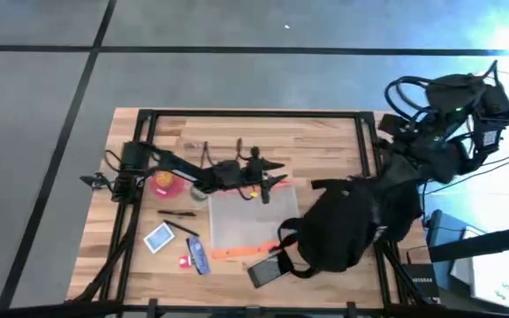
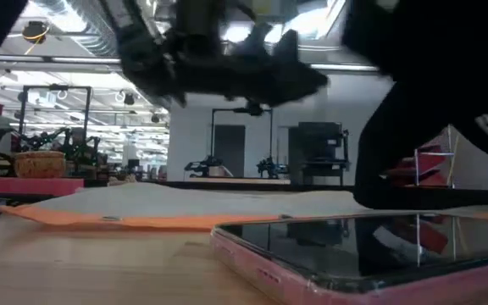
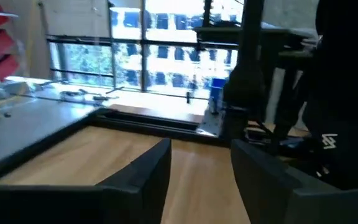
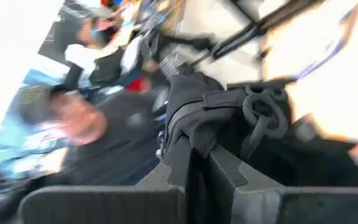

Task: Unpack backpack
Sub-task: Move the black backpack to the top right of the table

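The left gripper (image 1: pixel 268 181) hovers empty, fingers parted, over a clear pouch with an orange edge (image 1: pixel 241 221) mid-surface (image 1: pixel 325 141). Right of it, the backpack (image 1: pixel 343 225) hangs from the right gripper over the surface's right side. The right wrist view shows the right gripper (image 4: pixel 197 165) pinching a fold of backpack fabric. A pink-cased phone (image 2: pixel 363 254) lies nearest the low camera.

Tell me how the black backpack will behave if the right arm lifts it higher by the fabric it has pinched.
Probably floppy: the backpack hangs above the table's right side, its straps trailing loose. The right gripper has its jaws closed on a fold of fabric, so the body would likely sag and swing below that point. Its bulk suggests some weight, so the fold may slip.
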Controlling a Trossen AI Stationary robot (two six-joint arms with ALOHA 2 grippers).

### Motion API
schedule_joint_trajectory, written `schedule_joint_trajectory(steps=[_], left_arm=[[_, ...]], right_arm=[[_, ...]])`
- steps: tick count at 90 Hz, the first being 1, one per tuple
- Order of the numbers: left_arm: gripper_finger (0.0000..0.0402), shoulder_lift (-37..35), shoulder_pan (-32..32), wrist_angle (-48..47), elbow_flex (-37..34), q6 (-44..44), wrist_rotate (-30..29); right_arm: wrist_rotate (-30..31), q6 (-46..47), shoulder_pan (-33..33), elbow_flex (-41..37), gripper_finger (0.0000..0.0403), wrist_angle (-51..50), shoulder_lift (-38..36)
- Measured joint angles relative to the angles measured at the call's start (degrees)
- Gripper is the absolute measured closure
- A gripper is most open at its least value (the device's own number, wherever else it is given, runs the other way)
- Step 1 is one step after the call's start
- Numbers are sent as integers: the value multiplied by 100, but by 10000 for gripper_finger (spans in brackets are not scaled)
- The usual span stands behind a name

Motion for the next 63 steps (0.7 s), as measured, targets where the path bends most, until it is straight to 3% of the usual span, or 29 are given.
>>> schedule_joint_trajectory(steps=[13,27,36,51,63], left_arm=[[248,525,-292,172,526,259,482],[248,603,-720,166,625,1383,373],[248,528,-946,-202,579,2263,-476],[248,402,-1152,-850,579,3876,-2587],[248,402,-1265,-861,579,4477,-3202]], right_arm=[[1129,-1328,-2,0,393,-555,370],[2370,-2557,2,-13,393,-1139,861],[3251,-3173,-2,-75,393,-1143,990],[4802,-3748,-211,-541,393,-1158,935],[5693,-3767,-656,-1174,393,-888,796]])
